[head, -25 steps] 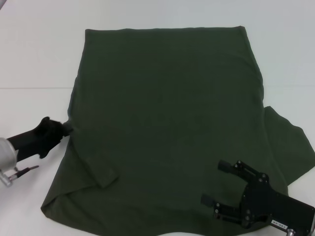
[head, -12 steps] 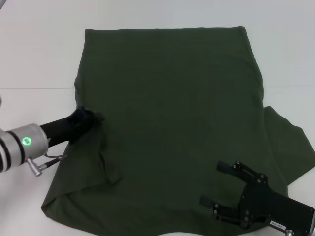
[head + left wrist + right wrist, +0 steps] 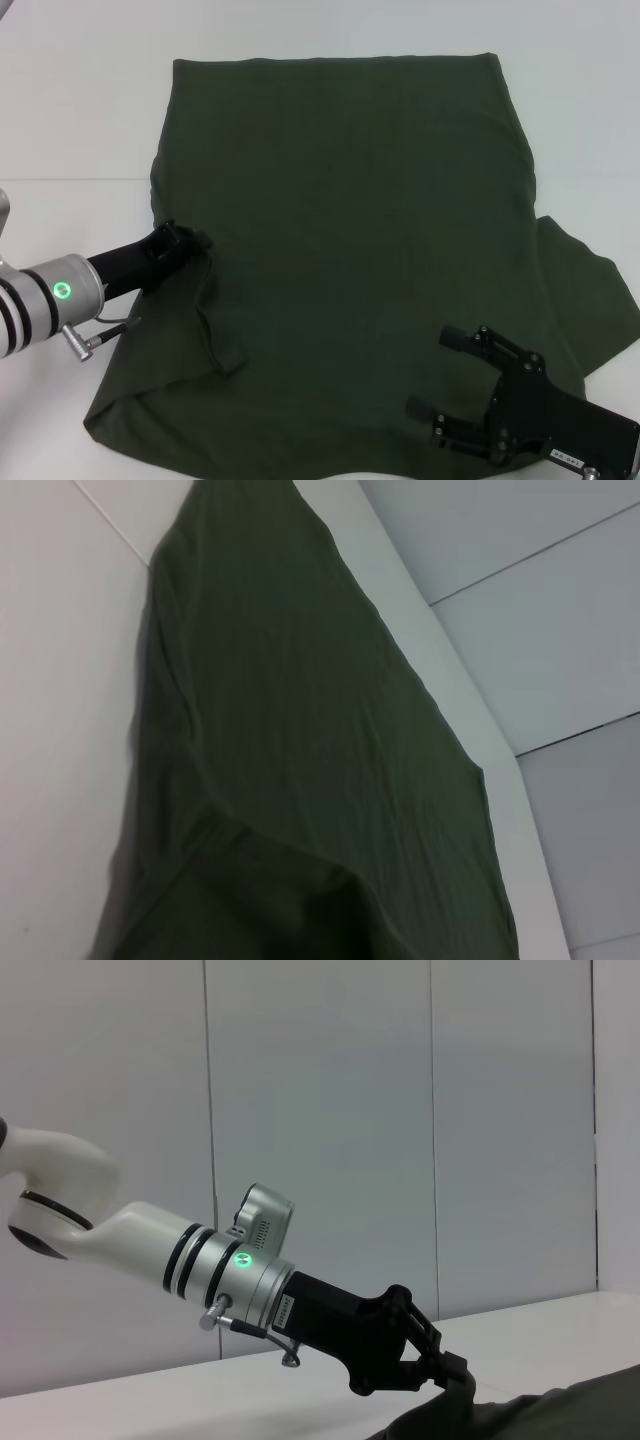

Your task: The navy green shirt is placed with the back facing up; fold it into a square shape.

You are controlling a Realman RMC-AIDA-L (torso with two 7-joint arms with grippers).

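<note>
Right gripper (image 3: 445, 385): jaws parted, empty, over navy green shirt's (image 3: 350, 210) near collar end. Left gripper (image 3: 190, 242): jaws clenched on shirt's left sleeve, raised. Shirt: spread on tabletop (image 3: 70, 110). Step: sleeve fold-in; next, let go of sleeve.

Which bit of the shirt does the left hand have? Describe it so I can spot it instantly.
On the white table lies the navy green shirt, spread flat. At its left edge, the left hand pinches a raised ridge of cloth. That lifted, creased fold stands out; the rest lies smooth, and the right hand hovers open at the near right.
</note>
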